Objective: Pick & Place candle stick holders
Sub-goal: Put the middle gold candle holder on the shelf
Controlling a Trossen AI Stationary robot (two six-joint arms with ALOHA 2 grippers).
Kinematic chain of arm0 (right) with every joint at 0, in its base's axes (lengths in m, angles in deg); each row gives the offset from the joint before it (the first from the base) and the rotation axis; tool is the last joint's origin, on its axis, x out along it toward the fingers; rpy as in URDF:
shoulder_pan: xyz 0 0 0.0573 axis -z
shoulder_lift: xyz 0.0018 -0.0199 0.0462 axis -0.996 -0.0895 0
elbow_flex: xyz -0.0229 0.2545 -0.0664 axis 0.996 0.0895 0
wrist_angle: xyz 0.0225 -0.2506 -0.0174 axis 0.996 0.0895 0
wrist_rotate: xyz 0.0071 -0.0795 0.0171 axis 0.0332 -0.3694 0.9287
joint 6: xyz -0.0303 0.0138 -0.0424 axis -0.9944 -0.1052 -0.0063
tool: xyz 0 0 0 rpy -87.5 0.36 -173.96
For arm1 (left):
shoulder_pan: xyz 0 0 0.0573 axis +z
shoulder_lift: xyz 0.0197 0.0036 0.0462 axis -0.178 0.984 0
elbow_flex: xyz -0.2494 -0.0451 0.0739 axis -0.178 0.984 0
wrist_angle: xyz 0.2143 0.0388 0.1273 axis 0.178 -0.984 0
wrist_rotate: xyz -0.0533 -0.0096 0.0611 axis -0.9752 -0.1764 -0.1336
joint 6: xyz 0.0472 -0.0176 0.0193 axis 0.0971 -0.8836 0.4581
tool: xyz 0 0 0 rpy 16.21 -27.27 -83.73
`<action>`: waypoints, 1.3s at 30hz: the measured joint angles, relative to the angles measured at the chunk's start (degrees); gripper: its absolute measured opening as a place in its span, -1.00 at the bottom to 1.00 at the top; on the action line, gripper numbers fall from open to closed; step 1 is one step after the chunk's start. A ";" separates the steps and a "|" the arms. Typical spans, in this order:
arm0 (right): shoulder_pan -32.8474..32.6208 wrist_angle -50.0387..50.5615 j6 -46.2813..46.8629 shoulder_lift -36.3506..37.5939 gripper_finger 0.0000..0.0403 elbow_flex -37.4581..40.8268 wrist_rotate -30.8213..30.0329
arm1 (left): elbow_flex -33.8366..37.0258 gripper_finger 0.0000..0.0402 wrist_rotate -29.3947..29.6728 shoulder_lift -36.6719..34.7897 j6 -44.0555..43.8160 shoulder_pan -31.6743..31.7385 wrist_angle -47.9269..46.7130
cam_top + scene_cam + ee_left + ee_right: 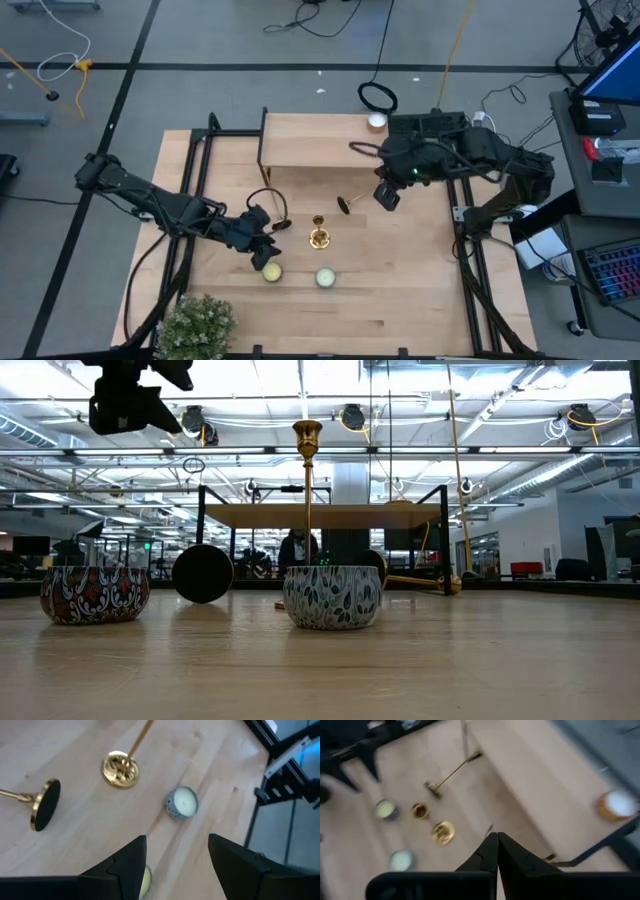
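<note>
A: Over the table's near left, the left gripper (268, 243) hangs with fingers spread and nothing between them, just above a yellow candle (271, 272)

B: And the right gripper (386, 195)?

A: Pressed together, empty, up by the wooden shelf (320, 140)

B: The holders?

A: One standing candlestick (319, 236) at centre, a fallen candlestick (268, 208) behind the left gripper, another lying candlestick (350, 203) to the right

B: So between picks, I'd judge; next comes a descent onto a fallen stem

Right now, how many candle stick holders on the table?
3 candle stick holders, high view: upright one mid-table, a fallen one left of it, another fallen one right of it.
</note>
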 joint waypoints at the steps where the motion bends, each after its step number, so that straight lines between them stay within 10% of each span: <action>1: -0.98 0.03 0.52 0.00 -0.99 0.00 -2.72 | 0.00 0.09 -0.82 -0.43 0.51 0.07 -0.16; 8: -6.29 -7.04 1.68 2.10 -0.99 7.75 -12.65 | 0.04 0.09 -1.64 -6.54 2.87 2.88 7.72; 19: -7.33 -60.19 3.74 20.95 -0.99 51.04 1.31 | -0.04 0.09 -1.52 -18.12 13.09 9.28 26.56; 30: -14.48 -101.78 -4.46 32.68 -0.99 81.62 3.77 | -0.04 0.09 -1.49 -17.49 9.90 8.01 7.97; 39: -18.88 -109.06 -3.13 37.33 -0.97 88.90 -8.44 | 0.00 0.09 11.62 -3.73 7.19 -1.17 -6.88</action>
